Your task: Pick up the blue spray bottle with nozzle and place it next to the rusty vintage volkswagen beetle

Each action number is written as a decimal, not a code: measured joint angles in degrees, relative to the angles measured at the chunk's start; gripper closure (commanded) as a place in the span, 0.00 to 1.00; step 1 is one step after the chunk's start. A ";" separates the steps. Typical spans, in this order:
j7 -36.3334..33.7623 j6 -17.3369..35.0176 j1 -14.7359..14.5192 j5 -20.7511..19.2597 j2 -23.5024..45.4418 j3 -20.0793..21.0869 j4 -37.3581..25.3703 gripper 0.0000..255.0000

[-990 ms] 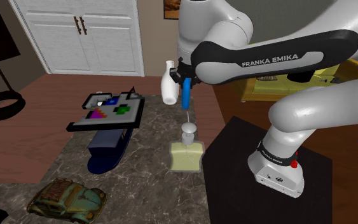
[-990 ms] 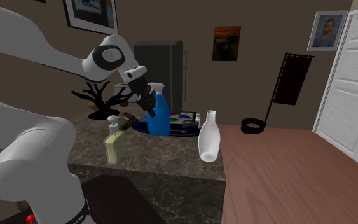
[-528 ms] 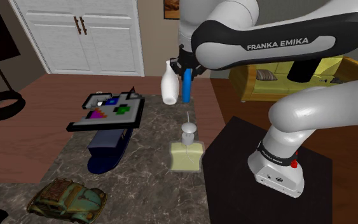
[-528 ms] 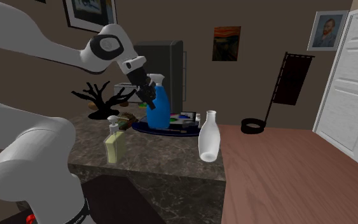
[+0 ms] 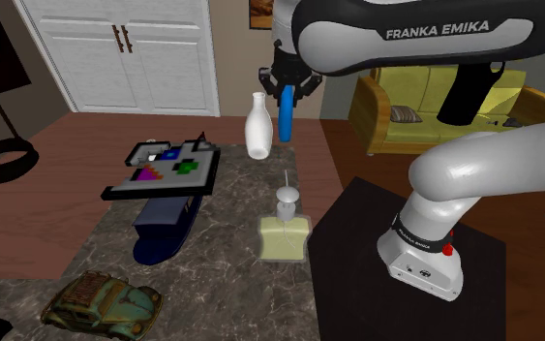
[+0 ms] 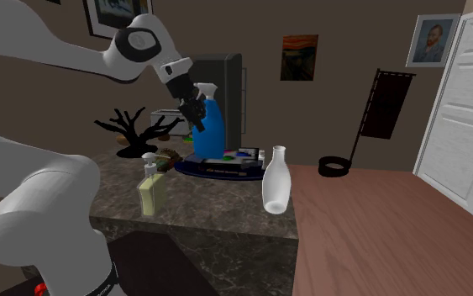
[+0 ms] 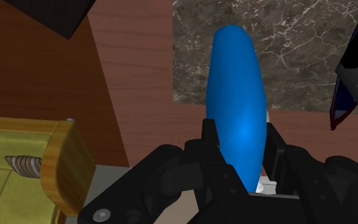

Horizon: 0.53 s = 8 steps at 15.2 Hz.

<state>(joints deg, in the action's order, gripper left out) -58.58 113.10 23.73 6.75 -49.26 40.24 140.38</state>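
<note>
The blue spray bottle (image 5: 286, 114) (image 6: 210, 129) (image 7: 238, 114) hangs in the air above the far end of the marble counter (image 5: 236, 218), clasped by my black gripper (image 5: 283, 85) (image 6: 194, 113) (image 7: 240, 156), which is shut on it near its nozzle end. In the wrist view the bottle's blue body runs out between the two fingers over the counter's edge. The rusty Volkswagen Beetle (image 5: 102, 300) stands at the near corner of the counter, at the shoulder view's lower left, far from the gripper.
A white vase (image 5: 256, 126) (image 6: 275, 180) stands close beside the lifted bottle. A pale soap dispenser (image 5: 285, 230) (image 6: 149, 190) sits below it. A dark tray with coloured shapes (image 5: 162, 170) rests on a blue boat-shaped object (image 5: 166, 228). A yellow sofa (image 5: 435, 107) stands beyond.
The gripper has carried the blue bottle upward, clear of the counter and away from the soap dispenser. Everything else on the counter has stayed put.
</note>
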 measured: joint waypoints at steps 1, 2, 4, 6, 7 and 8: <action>0.02 -0.62 0.10 -0.10 0.09 -0.08 -0.74 1.00; 0.23 -1.35 0.14 -0.25 0.02 -0.40 -1.40 1.00; 0.74 -2.75 0.27 -0.58 -0.04 -1.11 -2.76 1.00; 1.01 -4.16 0.66 -0.95 0.35 -1.47 -4.61 1.00; 1.19 -4.75 0.84 -1.13 0.53 -1.67 -5.41 1.00; 1.29 -5.35 0.86 -1.21 0.50 -1.86 -5.97 1.00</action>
<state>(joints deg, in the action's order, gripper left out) -57.29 107.75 24.59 5.54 -48.76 38.38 134.40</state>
